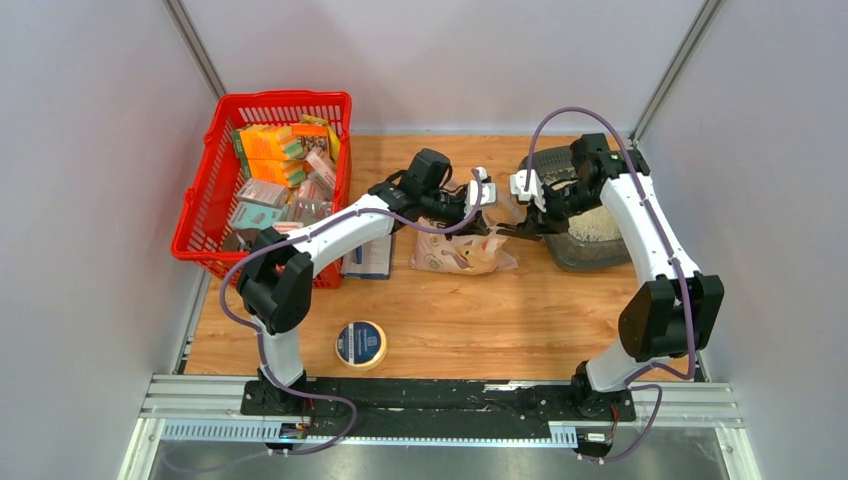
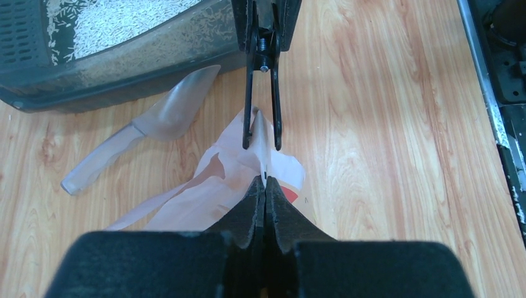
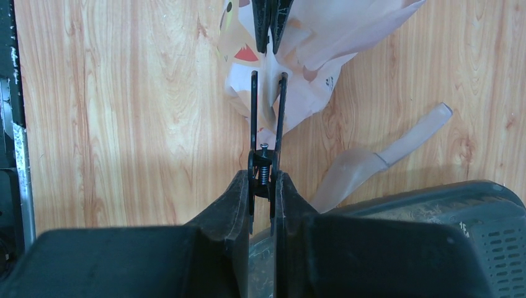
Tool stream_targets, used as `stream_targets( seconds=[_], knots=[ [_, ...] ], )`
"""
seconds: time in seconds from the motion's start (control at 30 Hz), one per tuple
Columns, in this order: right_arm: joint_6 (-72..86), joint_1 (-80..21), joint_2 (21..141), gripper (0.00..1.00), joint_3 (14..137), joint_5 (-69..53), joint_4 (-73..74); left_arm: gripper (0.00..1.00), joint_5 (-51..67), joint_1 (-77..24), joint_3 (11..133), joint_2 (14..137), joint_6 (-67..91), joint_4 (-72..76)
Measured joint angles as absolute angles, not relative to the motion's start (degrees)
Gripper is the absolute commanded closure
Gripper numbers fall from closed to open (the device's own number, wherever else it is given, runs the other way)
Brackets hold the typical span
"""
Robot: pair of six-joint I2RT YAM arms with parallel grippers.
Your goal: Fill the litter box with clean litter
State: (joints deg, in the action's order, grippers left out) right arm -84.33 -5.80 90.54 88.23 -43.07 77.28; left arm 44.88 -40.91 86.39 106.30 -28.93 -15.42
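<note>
The left gripper [image 2: 265,184] is pinched shut on the top edge of the pale pink bag [image 2: 211,198], which lies on the desk [image 2: 384,124]. Facing it, the right gripper [image 3: 263,183] clamps a black spring clip [image 3: 263,169] — its prongs straddle the same bag edge. The litter box [image 2: 93,74] sits just beyond, beside a translucent scoop [image 2: 167,115], with clean litter [image 2: 118,22] inside.

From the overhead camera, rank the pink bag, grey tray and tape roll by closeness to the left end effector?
1. Pink bag, pinched by the left end effector.
2. Litter box, just to its right.
3. Tape roll, near the table front edge.
</note>
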Motion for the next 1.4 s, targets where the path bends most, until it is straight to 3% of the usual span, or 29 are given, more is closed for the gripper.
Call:
stream_targets(
  seconds=[0.1, 0.17, 0.63, 0.73, 0.87, 0.93, 1.33, 1.4],
  knots=[
    [-84.3, -6.1, 90.5, 1.0, 88.1, -42.9, 77.3, 0.67, 44.5, -40.9, 86.4, 106.3, -28.4, -15.4],
    [-83.9, -6.5, 90.5, 1.0, 88.1, -42.6, 77.3, 0.62, 44.0, -40.8, 86.4, 106.2, -28.3, -15.5],
    [-74.7, -13.2, 89.4, 1.0, 88.2, -36.2, 76.9, 0.6, 43.5, -37.4, 78.7, 98.2, -32.8, -17.9],
    [-72.5, -14.3, 89.4, 1.0, 88.6, -34.3, 76.9, 0.65, 44.4, -36.6, 77.7, 98.2, -34.0, -18.7],
    [-69.7, -15.5, 89.4, 1.0, 89.6, -32.2, 76.8, 0.93, 46.3, -35.4, 76.6, 98.2, -35.1, -19.2],
    [-68.4, -16.3, 89.4, 1.0, 90.4, -31.0, 76.9, 1.0, 47.1, -35.1, 76.2, 98.2, -35.0, -18.9],
    [-62.3, -21.5, 90.1, 1.0, 91.6, -24.5, 76.4, 1.0, 49.0, -34.7, 72.8, 98.0, -25.3, -10.3],
    [-61.5, -22.5, 90.2, 1.0, 91.6, -23.9, 76.4, 0.96, 49.0, -34.7, 71.3, 97.3, -23.2, -8.6]
  ],
)
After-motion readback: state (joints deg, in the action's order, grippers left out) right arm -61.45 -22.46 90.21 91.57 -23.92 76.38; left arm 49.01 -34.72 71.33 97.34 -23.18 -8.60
